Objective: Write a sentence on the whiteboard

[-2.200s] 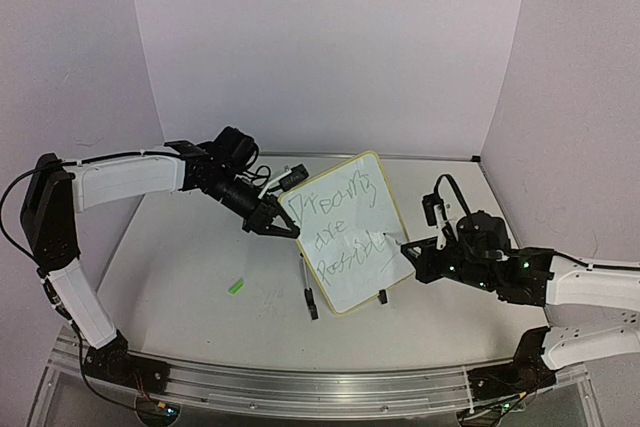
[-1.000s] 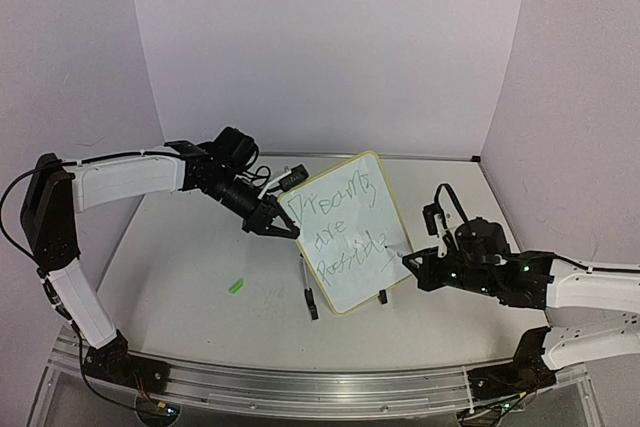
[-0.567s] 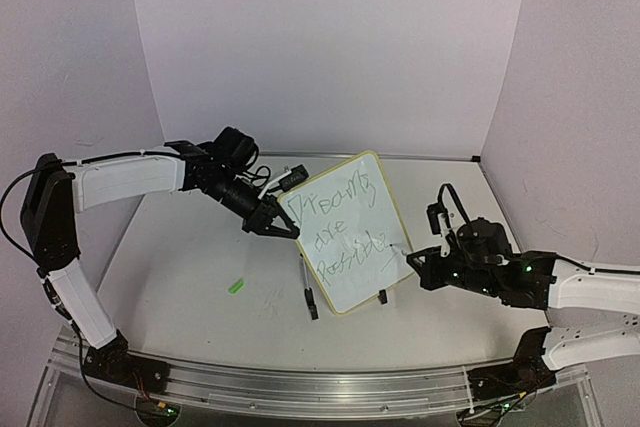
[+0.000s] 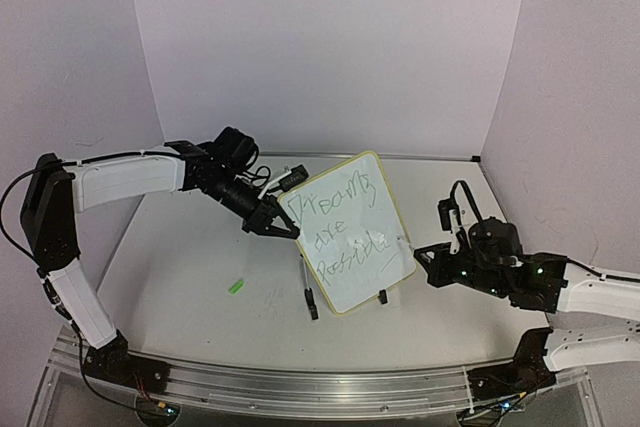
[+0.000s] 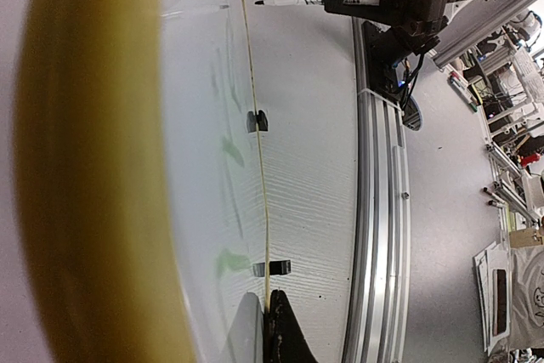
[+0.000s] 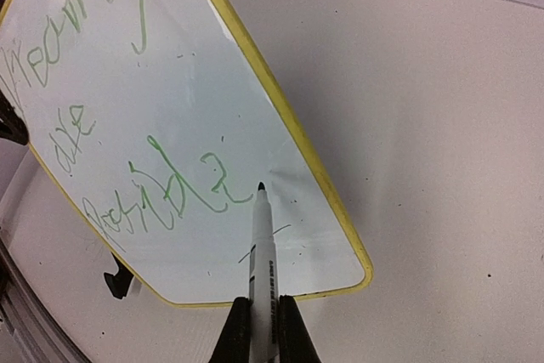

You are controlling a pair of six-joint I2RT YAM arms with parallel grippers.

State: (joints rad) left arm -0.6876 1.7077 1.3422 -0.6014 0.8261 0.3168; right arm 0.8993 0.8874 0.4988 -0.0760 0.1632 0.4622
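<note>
The whiteboard (image 4: 352,237), white with a thin yellow frame, stands tilted on two black clip feet (image 4: 383,296) in the middle of the table. The sentence (image 4: 345,225) is in green, in three scrawly lines. My left gripper (image 4: 274,223) is shut on the board's left edge; the left wrist view shows the board (image 5: 204,125) edge-on between the fingers of the left gripper (image 5: 268,312). My right gripper (image 4: 424,256) is shut on a white marker (image 6: 261,248). The marker's tip sits by the end of the last word (image 6: 170,197), a hair off the surface.
A small green marker cap (image 4: 236,286) lies on the table left of the board. A dark thin object (image 4: 308,292) lies by the board's near left foot. The table's aluminium front rail (image 5: 378,210) runs along the near edge.
My right gripper has drawn back to the right, and the marker tip has come away from the end of the last word. The left gripper and the board have not moved.
</note>
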